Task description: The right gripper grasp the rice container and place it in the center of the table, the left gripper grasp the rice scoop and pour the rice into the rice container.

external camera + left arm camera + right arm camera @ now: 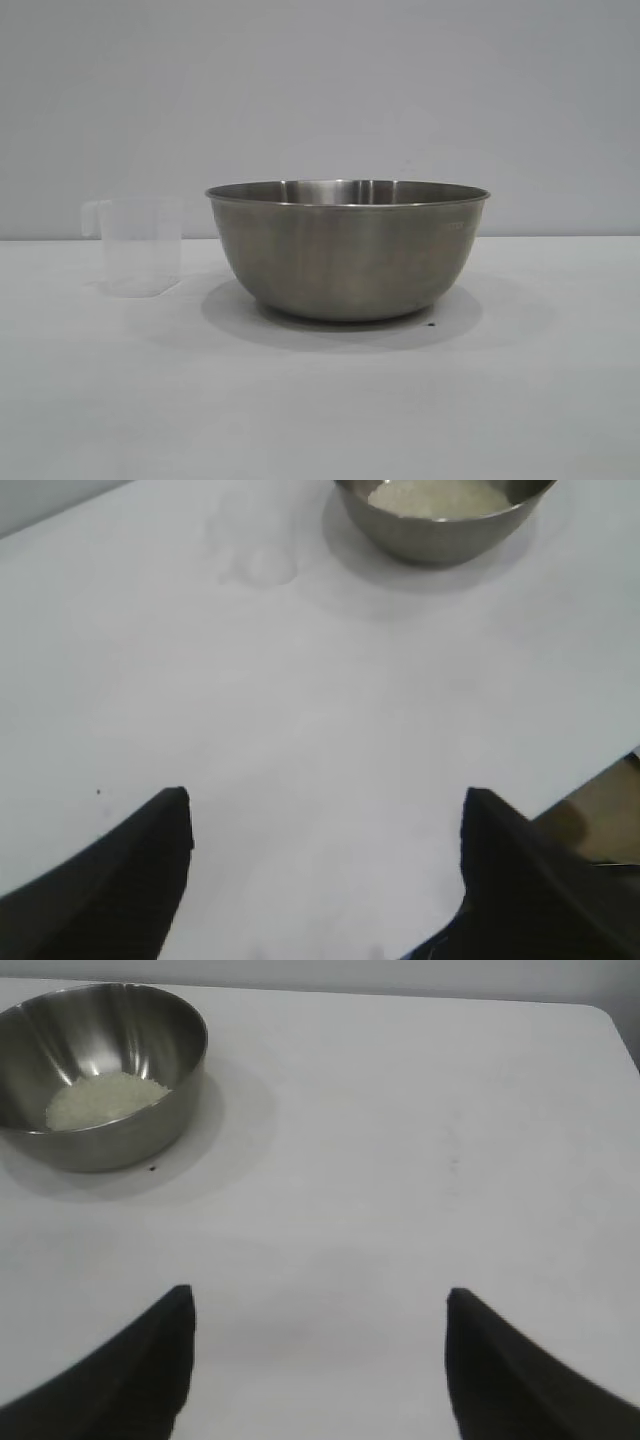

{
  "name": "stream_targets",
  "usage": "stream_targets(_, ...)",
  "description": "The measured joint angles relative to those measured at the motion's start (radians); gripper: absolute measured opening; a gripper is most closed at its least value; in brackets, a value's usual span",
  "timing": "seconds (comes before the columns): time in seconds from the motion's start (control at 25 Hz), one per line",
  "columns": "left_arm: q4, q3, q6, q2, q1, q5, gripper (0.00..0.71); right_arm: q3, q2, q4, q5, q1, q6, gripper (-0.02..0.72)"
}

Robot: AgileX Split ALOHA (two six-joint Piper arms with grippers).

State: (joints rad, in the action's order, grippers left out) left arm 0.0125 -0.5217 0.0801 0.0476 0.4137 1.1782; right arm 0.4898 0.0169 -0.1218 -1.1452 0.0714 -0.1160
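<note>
Closing stage, judged from the layout: steel mixing bowl (348, 250) at frame centre on the counter (320, 400), rice (105, 1098) inside; empty measuring cup (138, 245) just left; left end effector (325, 825) and right end effector (318, 1320) both spread, holding nothing; only parking seems left.

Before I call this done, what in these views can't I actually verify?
- Rice scoop contents: exterior view is level and its wall cloudy; left wrist view shows a faint blur.
- Rice: hidden by rice container wall in exterior view.
- Left gripper, right gripper: absent from exterior view; wrist views cut them off.
</note>
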Motion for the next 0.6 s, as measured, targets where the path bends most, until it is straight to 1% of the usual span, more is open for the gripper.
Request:
stream_targets(0.12,0.0,0.026,-0.002,-0.039,0.0,-0.039,0.493,0.0,0.0,0.0,0.0,0.0,0.0,0.45)
stream_targets(0.6,0.002,0.037,-0.024,-0.045,0.0,-0.055,0.493,0.0,0.0,0.0,0.0,0.0,0.0,0.45)
